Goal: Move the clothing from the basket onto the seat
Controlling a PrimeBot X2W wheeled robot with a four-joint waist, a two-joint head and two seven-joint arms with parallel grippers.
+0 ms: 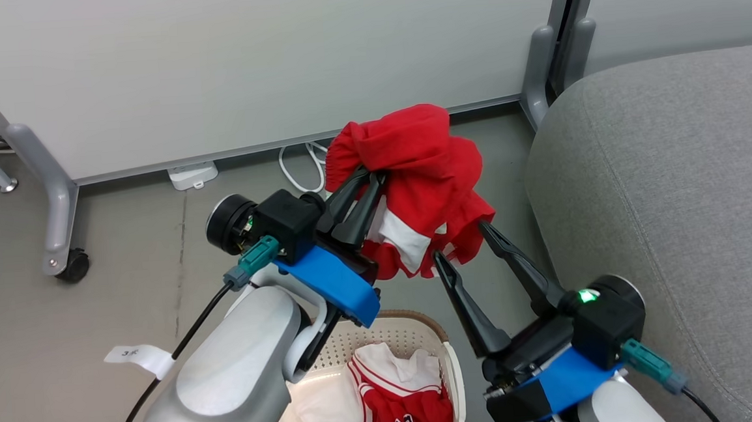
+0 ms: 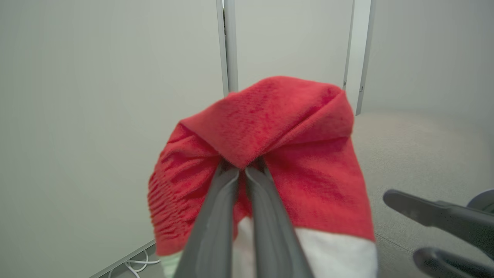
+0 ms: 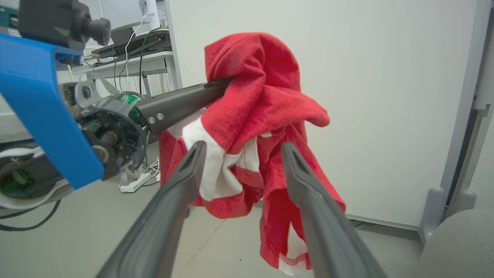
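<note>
Grey floor point(image 1: 126, 285) below, left pincer point(image 1: 374, 177) pinches the shorts point(image 1: 425, 162) high, clear of the basket point(image 1: 452, 363) rim (jersey point(image 1: 401, 412) inside); right pincer point(image 1: 461, 240) spread beneath, beside the sofa point(image 1: 662, 187), probably to steady the hem

white tag point(image 1: 138, 356) bears small marks, perhaps "3"; the jersey point(image 1: 401, 413) lettering cannot be read.

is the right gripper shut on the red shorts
No, the right gripper is open, its fingers spread apart by the hanging red shorts, which the left gripper holds pinched.
</note>
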